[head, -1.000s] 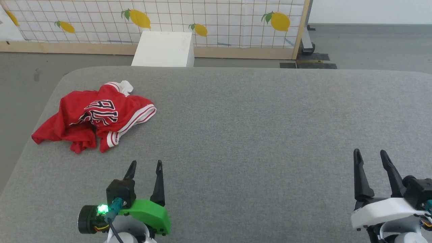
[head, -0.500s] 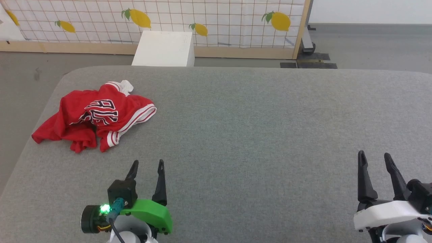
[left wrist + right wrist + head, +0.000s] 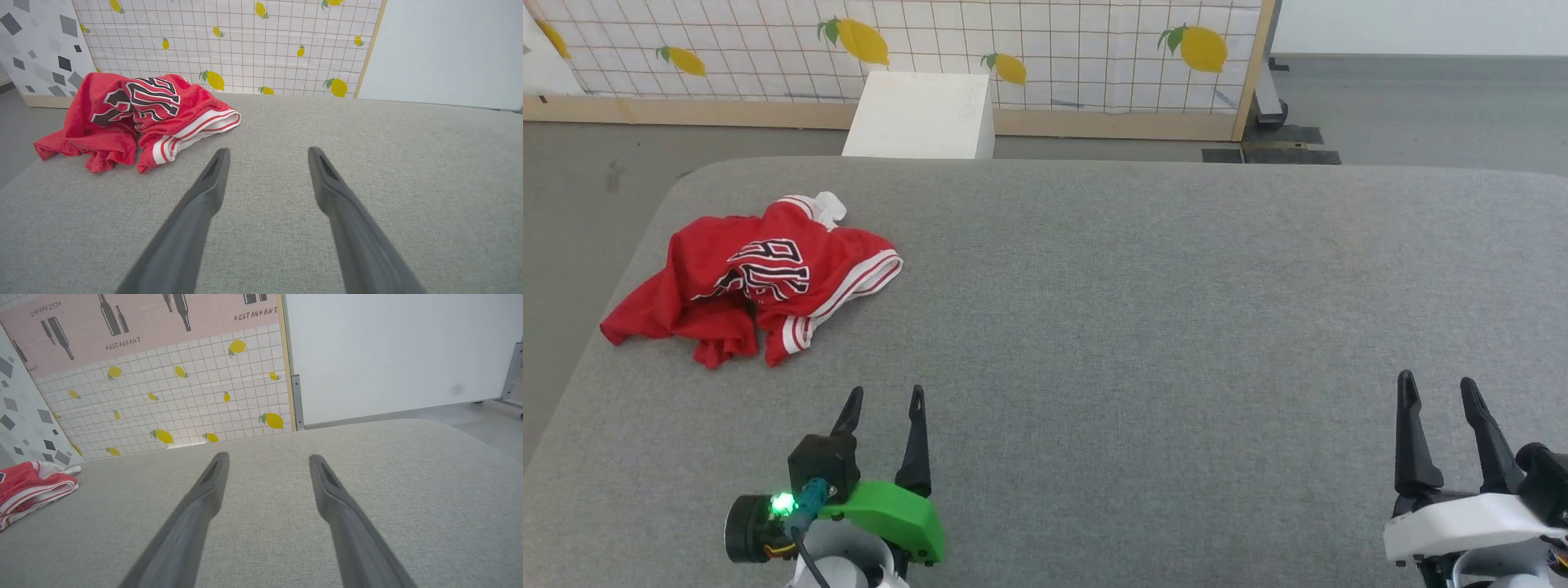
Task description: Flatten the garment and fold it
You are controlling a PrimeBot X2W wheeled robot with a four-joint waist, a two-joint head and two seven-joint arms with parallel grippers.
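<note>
Left gripper (image 3: 886, 390) and right gripper (image 3: 1435, 377) have eased slightly rightward, the right one also toward the near edge of the bench (image 3: 1135, 286), both wide, empty. The garment (image 3: 752, 282) lies crumpled near its far left corner.

Red jersey garment (image 3: 752, 282), crumpled — far-left, on grey surface

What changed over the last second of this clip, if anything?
Both the left gripper and right gripper slid slightly rightward in the head view, the right more and also down, jaws open, holding nothing. The view itself shifted a touch, so part may be camera motion. The garment stays crumpled on the table, far left, untouched.
</note>
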